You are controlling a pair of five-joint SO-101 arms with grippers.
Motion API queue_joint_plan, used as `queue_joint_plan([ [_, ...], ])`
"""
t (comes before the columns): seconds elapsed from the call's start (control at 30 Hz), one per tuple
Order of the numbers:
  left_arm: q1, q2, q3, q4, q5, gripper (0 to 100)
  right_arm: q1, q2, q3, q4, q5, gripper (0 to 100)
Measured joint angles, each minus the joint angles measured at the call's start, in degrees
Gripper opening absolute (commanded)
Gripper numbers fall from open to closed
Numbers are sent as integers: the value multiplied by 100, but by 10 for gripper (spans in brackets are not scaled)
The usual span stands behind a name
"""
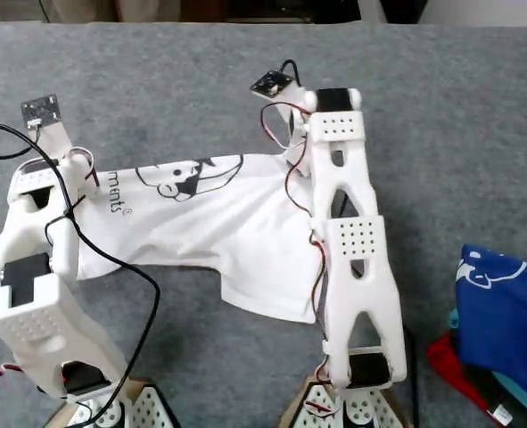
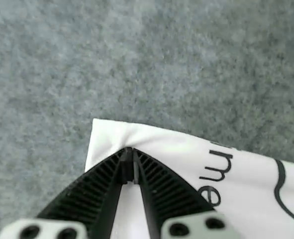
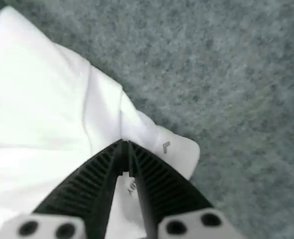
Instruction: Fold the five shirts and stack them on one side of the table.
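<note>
The stack of folded shirts (image 1: pixel 502 316) sits at the near right of the table (image 1: pixel 441 125). Beyond it the white shirt (image 1: pixel 218 223) lies flat, print up, its long axis running side to side and the lettering end by the left arm. At its far edge the left gripper (image 2: pixel 128 152) and right gripper (image 3: pixel 124 144) each pinch a corner tightly; the fold likely goes best if both lift level, edge taut, towards the near hem

Grey felt-like cover (image 1: pixel 156 71) spread over table (image 1: pixel 441 30), light soft and even. Past far edge: brown wood-toned strip (image 1: pixel 169 9), dark gap (image 1: pixel 334 9), pale patch (image 1: pixel 495 9) at right.
</note>
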Motion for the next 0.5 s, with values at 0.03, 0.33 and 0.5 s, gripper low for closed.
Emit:
queue_joint_plan([
  [0.03, -35, 70, -88, 0, 0, 20, 9, 0, -70, 44, 35, 8],
  [0.33, 79, 264, -1415, 923, -9, 20, -35, -281, -571, 281, 273, 9],
  [0.5, 343, 264, -2708, 2330, -26, 19, -193, -1187, -202, 290, 290, 6],
])
